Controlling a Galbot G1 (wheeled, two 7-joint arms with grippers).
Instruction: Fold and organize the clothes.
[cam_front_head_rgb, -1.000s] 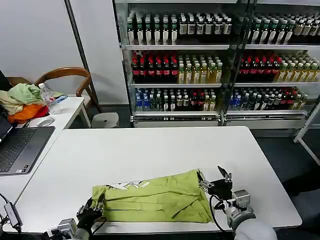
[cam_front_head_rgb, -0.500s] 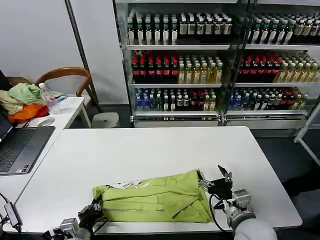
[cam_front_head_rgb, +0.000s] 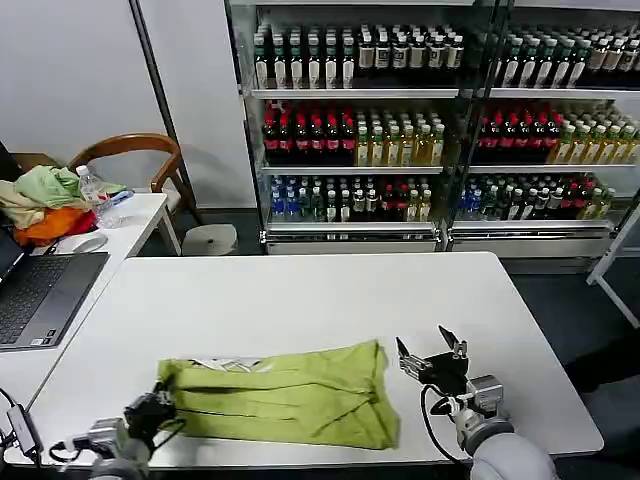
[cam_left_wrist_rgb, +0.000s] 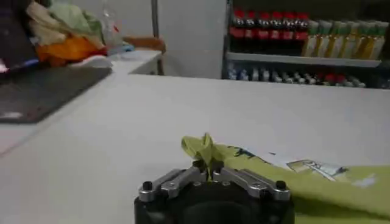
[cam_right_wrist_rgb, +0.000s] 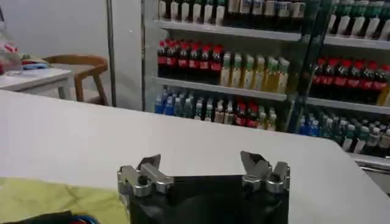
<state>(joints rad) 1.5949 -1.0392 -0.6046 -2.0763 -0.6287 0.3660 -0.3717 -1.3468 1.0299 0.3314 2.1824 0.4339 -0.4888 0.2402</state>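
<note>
left gripper (cam_front_head_rgb: 158, 408) pinches t-shirt (cam_front_head_rgb: 290, 395) corner, right gripper (cam_front_head_rgb: 432, 352) wide apart beside it, laptop (cam_front_head_rgb: 40, 295) far left.

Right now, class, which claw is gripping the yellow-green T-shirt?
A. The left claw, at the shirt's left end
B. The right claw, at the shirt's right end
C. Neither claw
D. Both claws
A: the left claw is pinched on a bunched corner of the T-shirt, while the right claw stands open beside the shirt's right end.
</note>
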